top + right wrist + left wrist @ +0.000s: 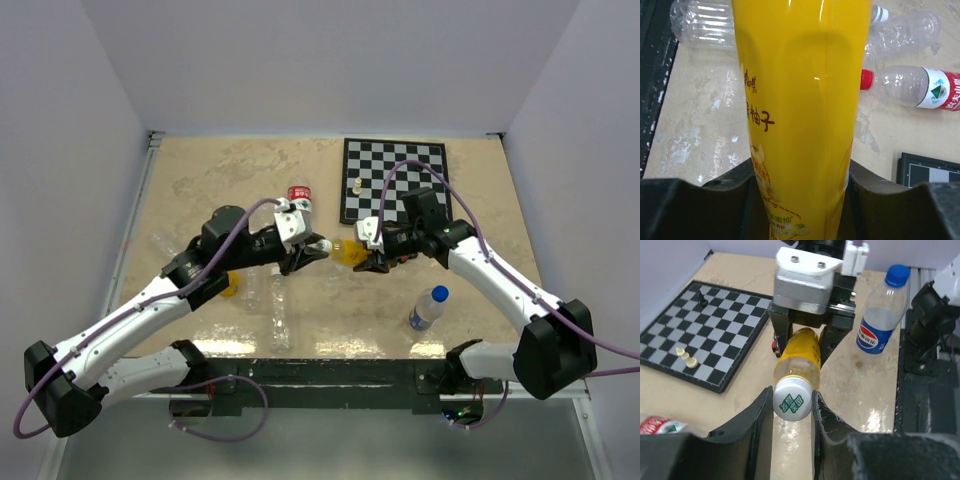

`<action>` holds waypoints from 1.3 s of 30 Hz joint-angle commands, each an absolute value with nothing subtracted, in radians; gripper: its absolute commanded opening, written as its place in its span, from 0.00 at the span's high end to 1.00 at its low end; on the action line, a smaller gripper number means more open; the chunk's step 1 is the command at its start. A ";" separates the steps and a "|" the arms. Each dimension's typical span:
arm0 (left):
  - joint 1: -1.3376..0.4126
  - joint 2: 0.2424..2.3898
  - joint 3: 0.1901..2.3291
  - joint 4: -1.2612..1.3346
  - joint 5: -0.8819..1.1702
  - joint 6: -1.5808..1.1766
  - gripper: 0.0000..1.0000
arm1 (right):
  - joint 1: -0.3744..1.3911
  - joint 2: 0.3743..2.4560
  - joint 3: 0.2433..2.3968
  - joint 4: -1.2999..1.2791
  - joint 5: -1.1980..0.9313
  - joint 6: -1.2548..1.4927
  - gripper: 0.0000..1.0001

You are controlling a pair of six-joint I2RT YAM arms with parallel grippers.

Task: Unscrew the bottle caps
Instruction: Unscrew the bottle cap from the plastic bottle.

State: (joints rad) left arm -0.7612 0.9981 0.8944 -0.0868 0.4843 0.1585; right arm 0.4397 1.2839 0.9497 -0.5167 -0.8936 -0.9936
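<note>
Right gripper holds the orange bottle (label: 柚子), cap green-printed.

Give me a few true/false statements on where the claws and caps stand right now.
1. The left claw is closed on the white cap of the orange bottle. True.
2. The right claw holds the blue-label bottle. False: it grips the orange bottle's body; the blue-label bottle sits on the table.
3. The blue-label bottle is uncapped. False: its blue cap is on.
4. The chessboard carries white chess pieces. True.
</note>
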 commanded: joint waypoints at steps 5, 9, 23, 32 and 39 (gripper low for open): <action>-0.765 0.953 0.982 -0.104 0.132 -0.681 1.00 | 0.440 1.293 0.974 -0.502 -0.904 -1.000 1.00; -0.770 0.979 0.996 -0.158 0.106 -0.756 1.00 | 0.440 1.296 0.973 -0.500 -0.900 -1.000 1.00; -0.770 0.957 0.936 -0.075 0.049 -0.726 1.00 | 0.440 1.299 0.971 -0.497 -0.891 -0.996 1.00; -0.770 0.960 0.931 -0.075 0.046 -0.706 1.00 | 0.439 1.296 0.971 -0.499 -0.893 -0.997 1.00; -0.770 0.940 0.908 -0.055 0.031 -0.690 1.00 | 0.440 1.299 0.971 -0.499 -0.893 -0.999 1.00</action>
